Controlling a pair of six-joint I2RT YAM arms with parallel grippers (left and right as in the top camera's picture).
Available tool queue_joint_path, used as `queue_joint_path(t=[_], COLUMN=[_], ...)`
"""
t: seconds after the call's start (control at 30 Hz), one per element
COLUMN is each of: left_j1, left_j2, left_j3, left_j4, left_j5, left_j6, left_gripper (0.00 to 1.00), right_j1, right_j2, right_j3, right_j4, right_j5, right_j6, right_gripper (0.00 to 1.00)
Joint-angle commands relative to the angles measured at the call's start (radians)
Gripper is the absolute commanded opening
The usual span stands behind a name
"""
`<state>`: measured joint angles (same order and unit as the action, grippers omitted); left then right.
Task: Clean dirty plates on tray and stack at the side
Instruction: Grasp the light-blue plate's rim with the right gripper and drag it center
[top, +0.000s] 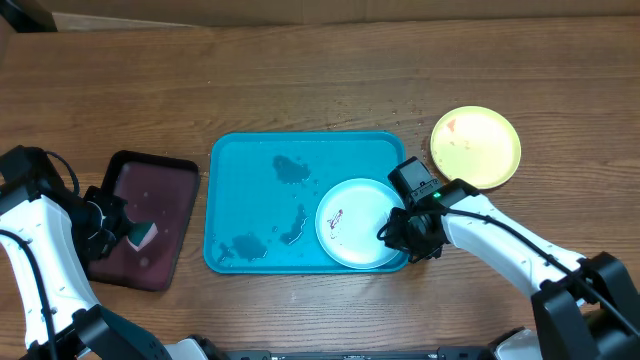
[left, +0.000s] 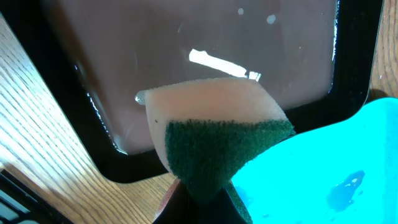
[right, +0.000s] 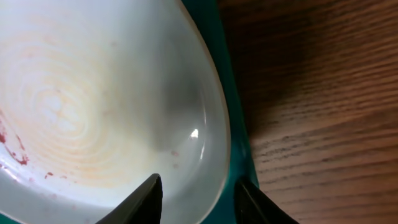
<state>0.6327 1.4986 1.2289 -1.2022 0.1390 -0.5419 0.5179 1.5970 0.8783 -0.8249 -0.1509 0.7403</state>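
Turquoise plastic forms the tray (top: 240, 160), which lies at the centre of the table (top: 300, 80) with its long sides running left to right; we note several dark wet patches (top: 290, 170) on its floor. We find the white plate (top: 355, 240) inside the tray, in the right corner nearest the robot, lying flat with its edge close against the tray's right rim. Small red smears (top: 337, 218) mark the plate left of its middle, and the right wrist view shows faint yellowish rings across its floor. The right hand (top: 402, 228) is at the plate's right edge. Its fingers (right: 148, 198) stand moderately apart and straddle the rim, one above the plate's inner slope and the other outside it above the tray rim; we see the rim between them with space on either side, so the hand grips nothing. The yellow-green plate (top: 476, 147) lies flat on the bare table just beyond the tray's far right corner, apart from the tray, with a small reddish mark near its far left edge. The maroon tray (top: 160, 190), black-rimmed, lies on the table just left of the turquoise one, and its floor looks wet. The left hand (top: 125, 230) hangs above it, clamped on a sponge (left: 211, 118) with a pale body and a dark green scouring face; the grip is at the sponge's lower corner in the left wrist view.
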Motion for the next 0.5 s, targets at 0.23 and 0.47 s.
queue_joint_path(t=[0.23, 0.47], left_j1=[0.002, 0.002], left_j2=[0.005, 0.005], left_j3=[-0.009, -0.009], left_j4=[0.004, 0.006], left_j5=[0.011, 0.012], left_j6=[0.026, 0.026], left_gripper=[0.04, 0.04], right_j1=[0.047, 0.117], right_j2=[0.075, 0.122], right_j3=[-0.009, -0.004], right_j4=[0.130, 0.309], right_j5=[-0.035, -0.125], right_j6=[0.024, -0.060], right_gripper=[0.38, 0.37])
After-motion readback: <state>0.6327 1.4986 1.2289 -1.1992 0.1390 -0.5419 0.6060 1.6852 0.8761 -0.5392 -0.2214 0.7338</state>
